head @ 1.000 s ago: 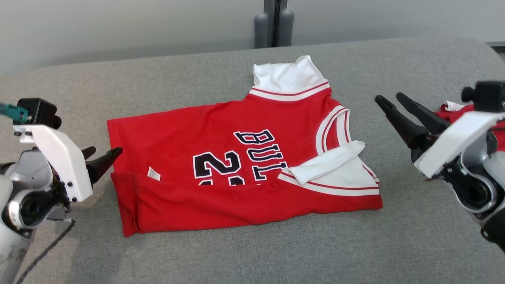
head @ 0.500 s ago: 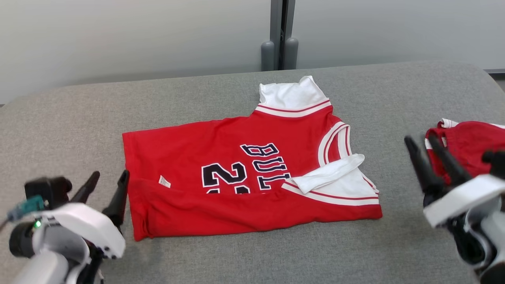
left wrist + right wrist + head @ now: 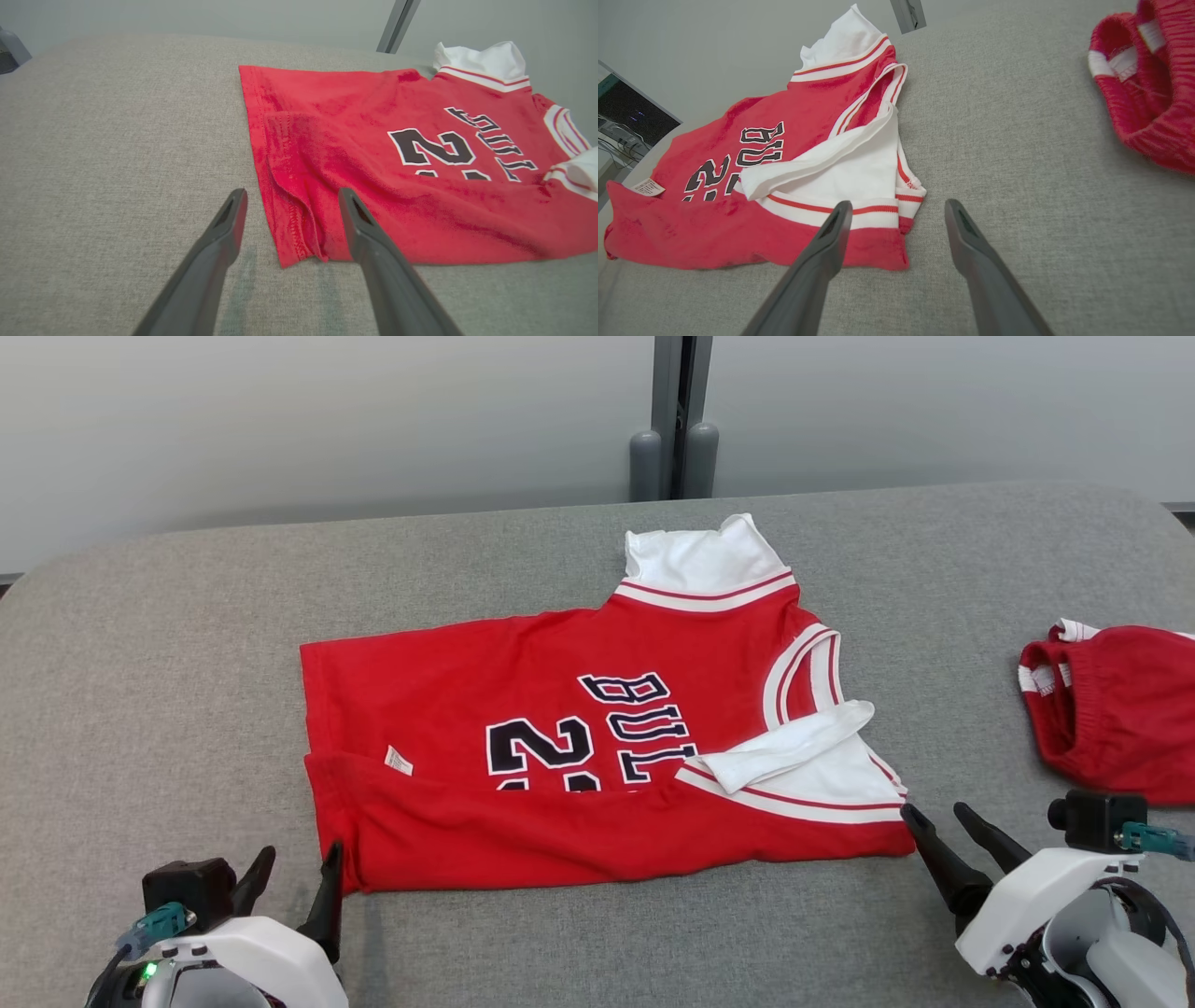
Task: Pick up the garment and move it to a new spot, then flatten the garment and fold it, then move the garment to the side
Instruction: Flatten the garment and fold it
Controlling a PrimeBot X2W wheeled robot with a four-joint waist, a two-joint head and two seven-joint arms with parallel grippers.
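The garment is a red jersey with white trim and dark lettering, lying partly folded on the grey cushioned surface, its near long edge turned up over the front. In the head view my left gripper stands open just off the jersey's near left corner. The left wrist view has that corner between the open fingers of the left gripper. My right gripper is open beside the near right corner. In the right wrist view the right gripper brackets that corner, above the cloth.
A second red garment with white trim lies at the right edge of the surface, also in the right wrist view. A grey wall and a dark post stand behind. Bare surface lies left of the jersey.
Both grippers have come down and toward the near edge, ending at the jersey's two near corners. The head camera has also shifted, and the right gripper's move reveals more of the second garment. The jersey lies as before.
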